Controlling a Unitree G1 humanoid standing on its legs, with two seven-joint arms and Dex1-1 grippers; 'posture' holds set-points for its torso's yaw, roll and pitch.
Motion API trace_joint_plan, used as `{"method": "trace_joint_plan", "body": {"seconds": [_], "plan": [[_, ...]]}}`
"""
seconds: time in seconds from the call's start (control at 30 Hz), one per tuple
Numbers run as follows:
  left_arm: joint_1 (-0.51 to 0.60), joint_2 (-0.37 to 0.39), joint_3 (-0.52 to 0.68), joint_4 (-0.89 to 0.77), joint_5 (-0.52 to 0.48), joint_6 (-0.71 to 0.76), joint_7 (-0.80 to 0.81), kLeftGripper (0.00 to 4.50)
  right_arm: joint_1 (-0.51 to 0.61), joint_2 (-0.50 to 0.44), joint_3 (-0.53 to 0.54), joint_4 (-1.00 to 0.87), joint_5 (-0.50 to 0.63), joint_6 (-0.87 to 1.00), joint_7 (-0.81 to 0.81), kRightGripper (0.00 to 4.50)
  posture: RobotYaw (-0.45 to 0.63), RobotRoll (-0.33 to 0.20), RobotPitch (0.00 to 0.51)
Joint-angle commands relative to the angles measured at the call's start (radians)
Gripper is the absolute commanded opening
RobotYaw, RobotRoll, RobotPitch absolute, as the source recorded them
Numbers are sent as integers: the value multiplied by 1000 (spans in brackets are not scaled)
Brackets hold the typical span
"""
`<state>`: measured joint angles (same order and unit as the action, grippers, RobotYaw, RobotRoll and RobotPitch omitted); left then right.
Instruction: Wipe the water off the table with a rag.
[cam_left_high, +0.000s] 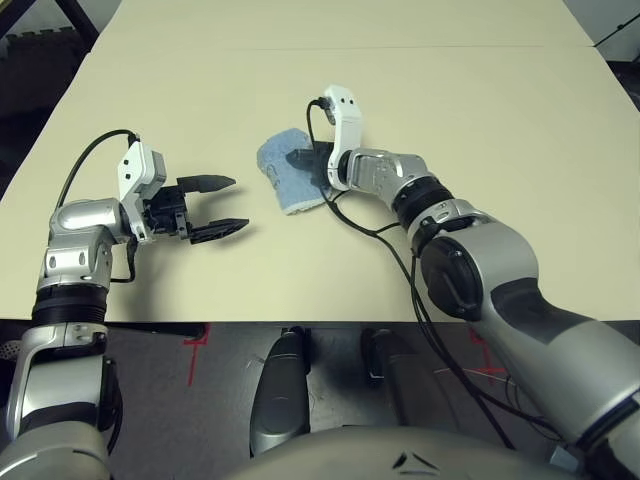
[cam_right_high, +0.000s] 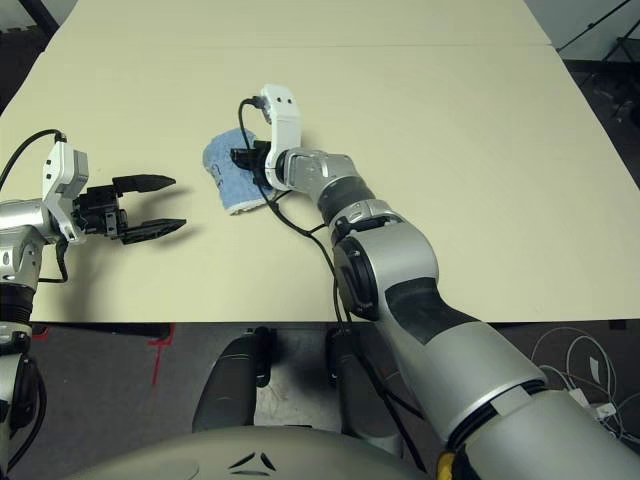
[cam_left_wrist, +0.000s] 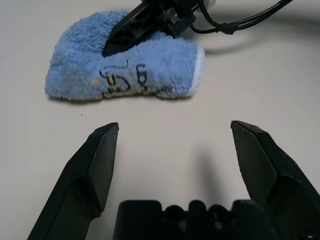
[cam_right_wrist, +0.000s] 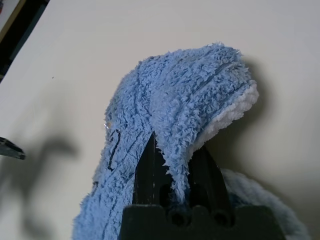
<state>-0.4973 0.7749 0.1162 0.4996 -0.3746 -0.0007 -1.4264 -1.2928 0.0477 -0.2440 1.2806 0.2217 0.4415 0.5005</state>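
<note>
The light-blue rag (cam_left_high: 283, 172) lies bunched on the cream table (cam_left_high: 480, 130), left of centre. My right gripper (cam_right_wrist: 172, 150) is shut on a raised fold of the rag (cam_right_wrist: 190, 95), its black fingers (cam_left_high: 301, 158) pressed into the cloth from the right. The rag (cam_left_wrist: 125, 70) shows dark scribble marks, a white edge and small orange stains. My left gripper (cam_left_high: 236, 205) stands open just above the table, a short way left of the rag, with nothing between its fingers (cam_left_wrist: 102, 155). I can make out no water droplets on the table.
A thin seam (cam_left_high: 300, 47) crosses the far part of the table. Black cables (cam_left_high: 375, 232) trail from my right wrist over the tabletop. The table's front edge (cam_left_high: 300, 321) runs close to my body. Dark floor lies beyond the left edge.
</note>
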Motion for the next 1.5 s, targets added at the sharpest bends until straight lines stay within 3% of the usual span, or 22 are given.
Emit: {"method": "trace_joint_plan", "body": {"seconds": [0.03, 0.4, 0.7, 0.87, 1.17, 1.33, 1.5], "plan": [[-8, 6, -3, 32, 16, -12, -5, 4500, 35, -68, 22, 8, -37, 10, 3, 5, 199, 0, 249], [-51, -11, -18, 82, 30, -37, -16, 4500, 79, -281, 66, -43, -65, 45, 92, 5, 176, 0, 249], [-61, -26, -25, 100, 36, -52, -19, 4500, 14, -344, -29, -197, 81, 182, 202, 5, 156, 0, 240], [-69, -32, -26, 111, 35, -57, -21, 4500, 7, -458, -39, -305, 118, 290, 224, 5, 148, 0, 239], [-85, -43, -26, 132, 38, -68, -21, 4500, 169, -698, -1, -488, 115, 451, 286, 5, 121, 0, 240], [-103, -47, -29, 156, 44, -77, -25, 4500, 278, -764, 0, -526, 109, 477, 280, 5, 105, 0, 240], [-119, -51, -33, 173, 50, -83, -30, 4500, 339, -767, -10, -489, 99, 440, 241, 5, 101, 0, 241]]}}
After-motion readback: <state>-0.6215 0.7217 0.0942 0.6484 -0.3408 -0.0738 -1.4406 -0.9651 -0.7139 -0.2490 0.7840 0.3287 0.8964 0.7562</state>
